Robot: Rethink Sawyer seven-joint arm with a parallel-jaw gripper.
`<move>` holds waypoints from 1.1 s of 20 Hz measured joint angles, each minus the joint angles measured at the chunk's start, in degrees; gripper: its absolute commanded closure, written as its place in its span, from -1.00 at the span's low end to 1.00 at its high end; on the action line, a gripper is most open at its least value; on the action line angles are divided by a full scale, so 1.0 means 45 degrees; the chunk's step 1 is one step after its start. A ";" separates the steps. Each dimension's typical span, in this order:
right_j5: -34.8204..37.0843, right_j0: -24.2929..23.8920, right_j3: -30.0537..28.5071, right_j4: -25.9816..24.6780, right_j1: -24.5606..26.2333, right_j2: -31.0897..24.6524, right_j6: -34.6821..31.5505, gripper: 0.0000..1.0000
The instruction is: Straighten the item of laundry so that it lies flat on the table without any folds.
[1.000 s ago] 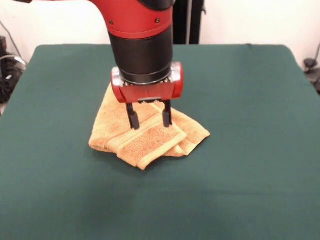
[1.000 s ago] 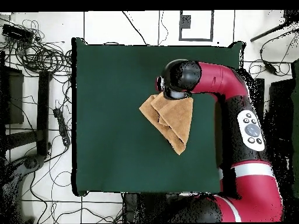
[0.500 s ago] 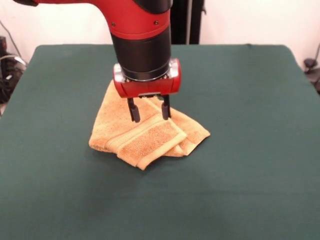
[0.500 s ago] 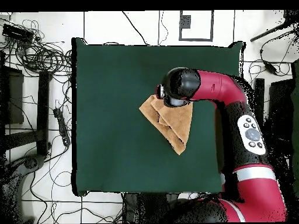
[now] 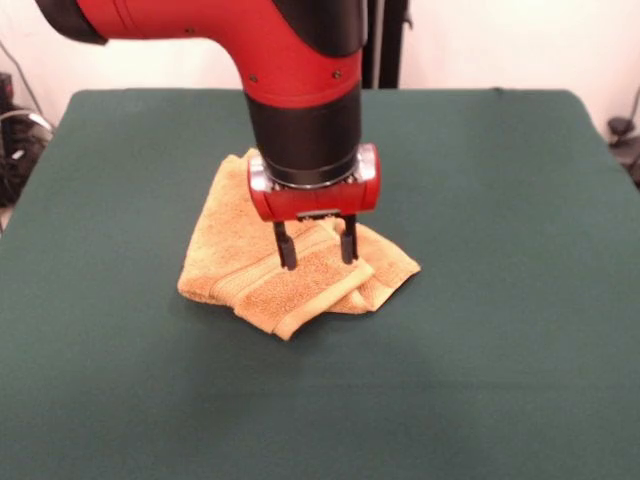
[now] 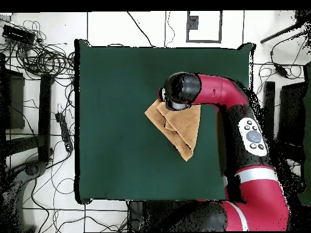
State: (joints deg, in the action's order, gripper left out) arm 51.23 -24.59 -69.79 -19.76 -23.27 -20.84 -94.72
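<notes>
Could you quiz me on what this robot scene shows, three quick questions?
1. True or false: the towel lies flat with no folds.
2. Where is the gripper? A) off at the table edge; B) right above the towel; C) out of sight.
3. Fill in: the gripper's fingers are ____, with nothing between them.

Key: 1 false, it is folded over itself in layers. 2 B. 3 open.

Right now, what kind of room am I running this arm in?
Likely a robotics lab: a large dark green cloth-covered table on a white tiled floor, tangled black cables beside it, and a folded orange-tan terry towel as test object.
</notes>
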 measured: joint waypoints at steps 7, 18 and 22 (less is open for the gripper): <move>0.0201 0.0545 0.1243 0.0003 0.0926 0.0037 0.0000 -1.00; 0.0879 0.0881 0.3321 0.0011 0.2719 0.0037 0.0000 -1.00; 0.0926 0.0817 0.3502 0.0078 0.2871 0.0030 0.0000 -1.00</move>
State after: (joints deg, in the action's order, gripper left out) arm 55.39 -20.91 -54.03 -19.40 -10.35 -20.71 -94.72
